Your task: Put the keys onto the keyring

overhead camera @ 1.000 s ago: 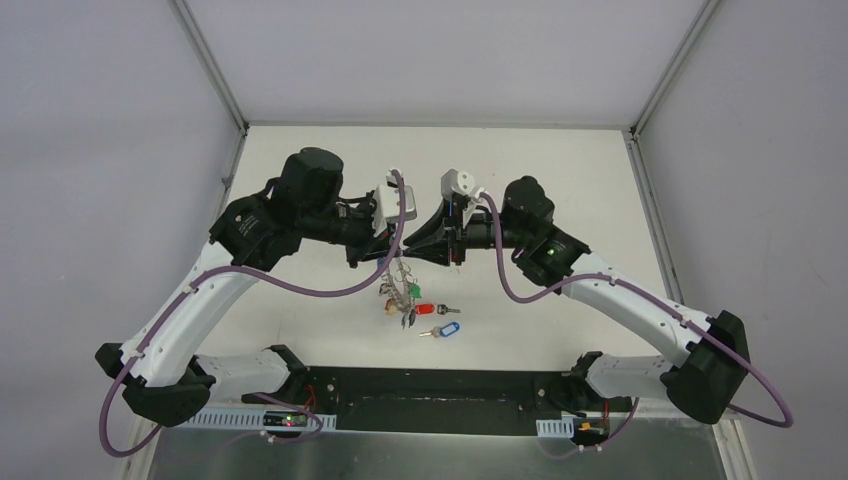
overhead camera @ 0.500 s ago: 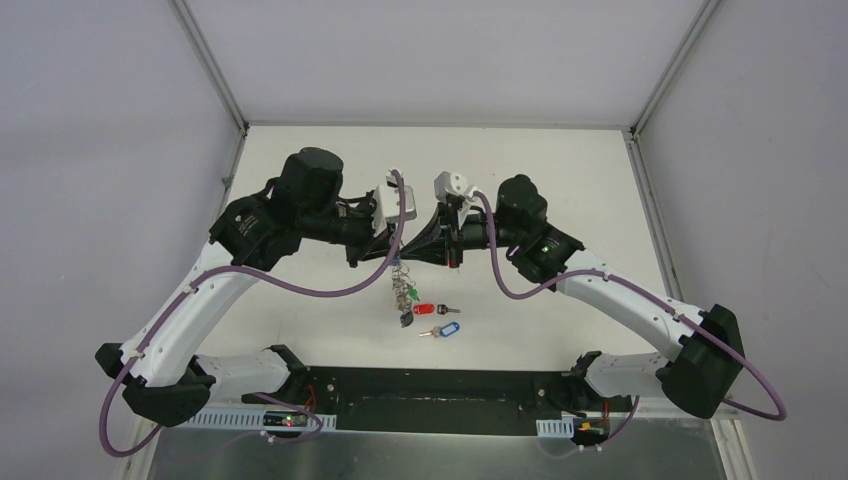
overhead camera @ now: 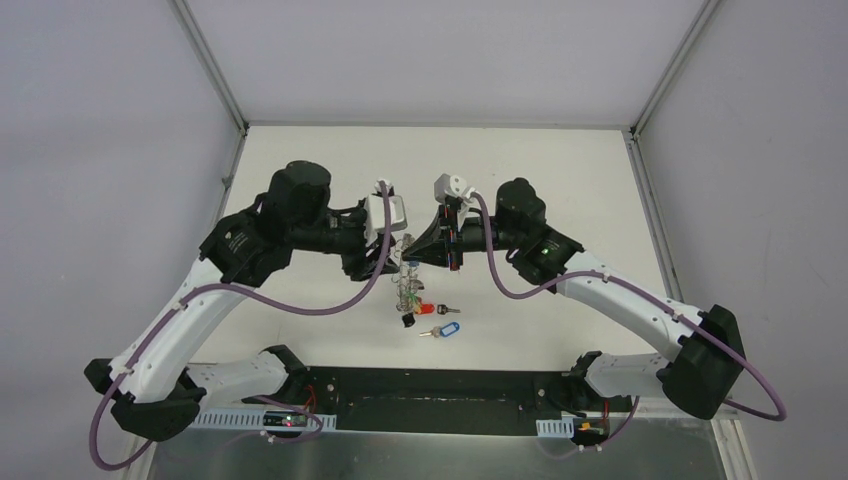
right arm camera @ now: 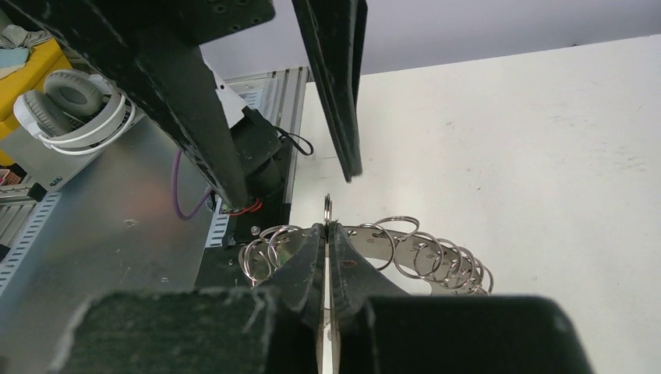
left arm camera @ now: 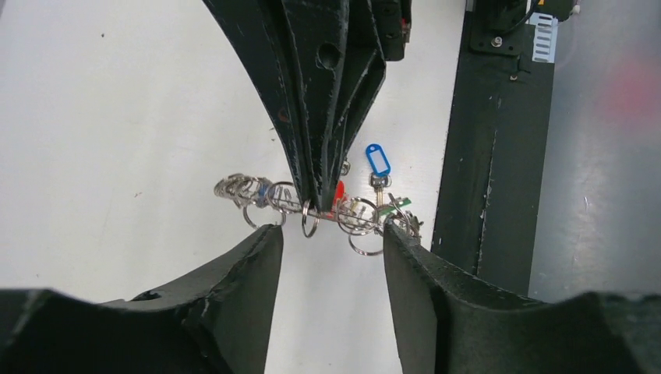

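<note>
Keyring (left arm camera: 358, 212) is hanging from right gripper (right arm camera: 328, 228), jaws pinching it | left gripper (left arm camera: 331, 232) is flanking it, jaws apart

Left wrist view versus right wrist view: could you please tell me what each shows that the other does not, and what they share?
Only the left wrist view shows the blue key lying on the table, a red tag and a green tag. Only the right wrist view shows white headphones off to one side of the table. Both show the keyring with its wire loops, the right fingers shut on its rim, and the left fingers apart.
</note>
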Motion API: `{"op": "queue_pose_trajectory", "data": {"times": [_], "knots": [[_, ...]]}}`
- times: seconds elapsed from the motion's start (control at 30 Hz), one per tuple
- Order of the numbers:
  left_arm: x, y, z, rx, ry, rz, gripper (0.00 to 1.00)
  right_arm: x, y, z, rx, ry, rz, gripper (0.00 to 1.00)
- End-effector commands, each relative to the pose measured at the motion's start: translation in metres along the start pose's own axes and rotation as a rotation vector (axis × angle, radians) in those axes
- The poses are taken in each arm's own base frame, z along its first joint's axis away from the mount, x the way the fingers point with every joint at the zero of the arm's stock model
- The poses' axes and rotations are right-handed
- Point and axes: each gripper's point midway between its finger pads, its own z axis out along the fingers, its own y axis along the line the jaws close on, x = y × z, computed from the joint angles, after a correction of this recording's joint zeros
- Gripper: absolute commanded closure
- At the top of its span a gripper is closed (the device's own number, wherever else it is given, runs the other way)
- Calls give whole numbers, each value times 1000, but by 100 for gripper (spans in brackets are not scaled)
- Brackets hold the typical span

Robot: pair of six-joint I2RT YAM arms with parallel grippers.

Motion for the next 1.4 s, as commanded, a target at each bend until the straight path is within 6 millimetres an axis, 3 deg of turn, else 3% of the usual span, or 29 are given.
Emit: {"op": "queue_pose_trajectory", "data": {"times": [0.0, 0.23, 0.53, 0.67, 0.77, 0.83, 1.27, 1.37], "knots": [[-20, -1, -18, -92, -146, 49, 47, -30, 10, -9, 3, -90, -82, 100], [-9, -4, -20, -229, -386, -47, 51, -31, 17, -15, -10, -136, -110, 100], [-20, -18, -15, -167, -572, -73, 61, -33, 30, -25, -40, -238, -169, 100], [-21, -21, -11, -142, -578, -71, 69, -36, 36, -26, -70, -270, -185, 100], [-22, -24, -9, -115, -579, -65, 83, -37, 37, -26, -74, -275, -185, 100], [-23, -26, -7, -95, -575, -66, 87, -38, 36, -26, -66, -280, -185, 100], [-14, -24, 2, -80, -511, -69, 79, -44, 38, -28, -68, -298, -198, 100], [-16, -26, 1, -71, -515, -61, 91, -44, 39, -27, -74, -296, -198, 100]]}}
